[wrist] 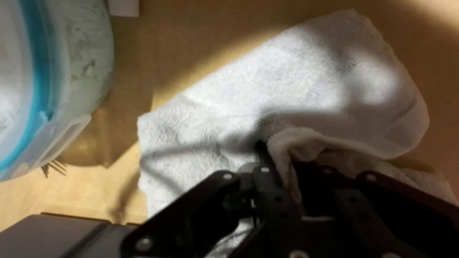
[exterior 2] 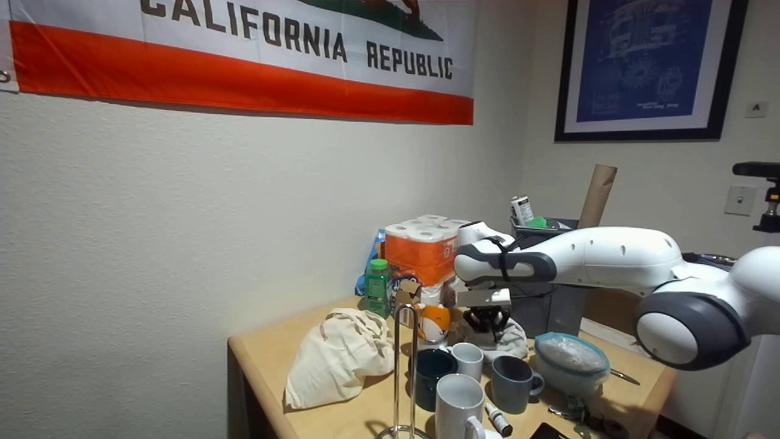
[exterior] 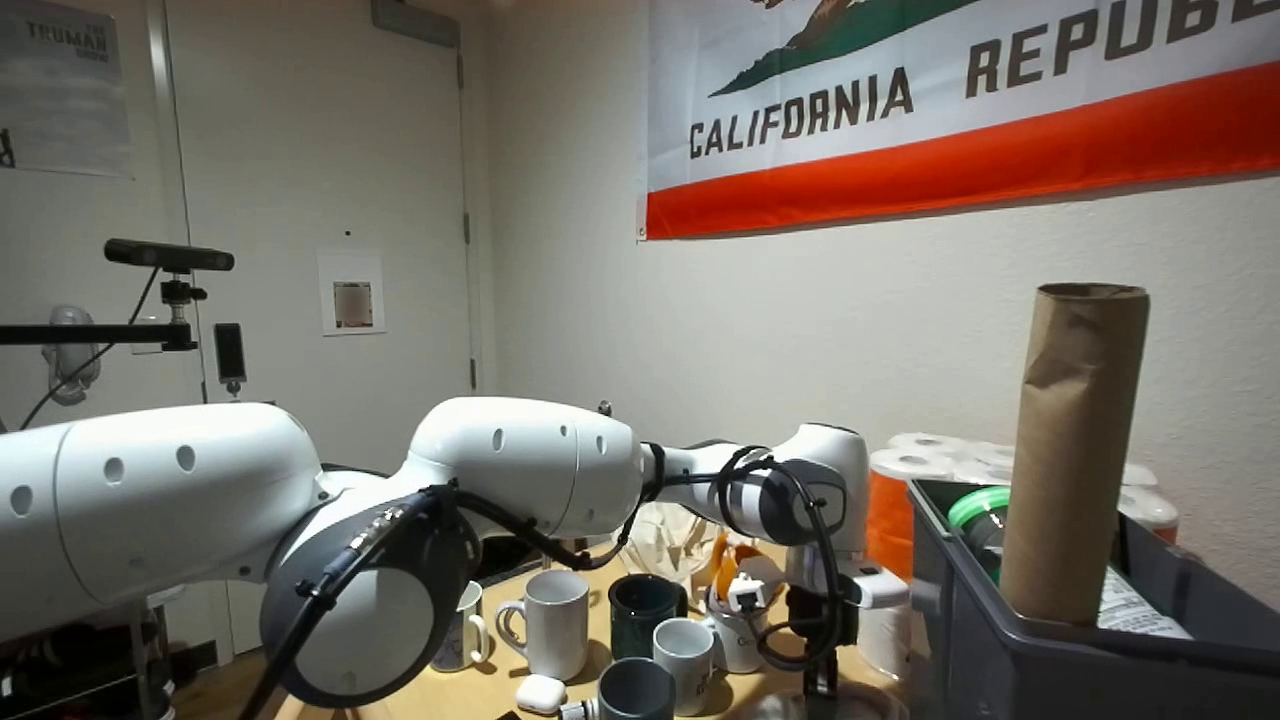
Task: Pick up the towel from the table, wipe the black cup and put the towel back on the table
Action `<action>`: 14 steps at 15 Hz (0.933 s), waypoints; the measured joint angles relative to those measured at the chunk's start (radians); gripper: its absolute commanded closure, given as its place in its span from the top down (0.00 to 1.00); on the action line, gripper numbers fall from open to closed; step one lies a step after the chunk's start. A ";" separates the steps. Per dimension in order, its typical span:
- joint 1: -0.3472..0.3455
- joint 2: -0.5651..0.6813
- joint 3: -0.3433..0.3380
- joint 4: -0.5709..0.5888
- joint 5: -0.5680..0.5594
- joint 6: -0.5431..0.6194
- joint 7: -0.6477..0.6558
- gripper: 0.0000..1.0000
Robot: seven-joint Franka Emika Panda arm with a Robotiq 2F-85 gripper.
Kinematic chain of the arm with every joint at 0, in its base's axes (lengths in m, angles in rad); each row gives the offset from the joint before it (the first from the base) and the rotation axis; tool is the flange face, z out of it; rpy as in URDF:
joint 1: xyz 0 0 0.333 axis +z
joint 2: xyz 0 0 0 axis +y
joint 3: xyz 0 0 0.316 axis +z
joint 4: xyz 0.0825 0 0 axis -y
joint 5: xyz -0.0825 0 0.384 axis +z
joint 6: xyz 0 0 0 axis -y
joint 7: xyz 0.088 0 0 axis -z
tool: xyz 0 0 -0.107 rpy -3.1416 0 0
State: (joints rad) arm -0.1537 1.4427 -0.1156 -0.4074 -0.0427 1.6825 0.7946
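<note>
The white towel [wrist: 287, 79] lies crumpled on the table under my gripper. It also shows in an exterior view [exterior 2: 513, 342], behind the mugs. My gripper [wrist: 283, 161] points down at the towel, and a raised fold of it is pinched between the fingers. The right finger is dark and partly hidden. The gripper also shows in both exterior views [exterior: 820, 680] [exterior 2: 491, 329], low over the table. The black cup [exterior: 636, 625], a very dark mug, stands upright among other mugs, apart from the gripper. It also shows in an exterior view [exterior 2: 431, 381].
A grey mug [exterior 2: 512, 384] and white mugs [exterior: 556, 620] [exterior 2: 468, 360] stand near the black cup. A blue-rimmed clear container [exterior 2: 571, 363] sits beside the towel. A dark grey bin [exterior: 1080, 670] is close to the gripper. A metal stand [exterior 2: 396, 366] and a cloth bag [exterior 2: 341, 360] are also there.
</note>
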 measured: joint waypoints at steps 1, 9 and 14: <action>0.001 0.001 0.002 0.000 0.000 -0.001 0.000 0.62; 0.060 -0.056 0.001 0.033 -0.008 -0.097 0.000 1.00; 0.113 -0.165 -0.016 0.056 -0.034 -0.226 0.021 1.00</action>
State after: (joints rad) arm -0.0411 1.2773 -0.1315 -0.3511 -0.0770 1.4568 0.8155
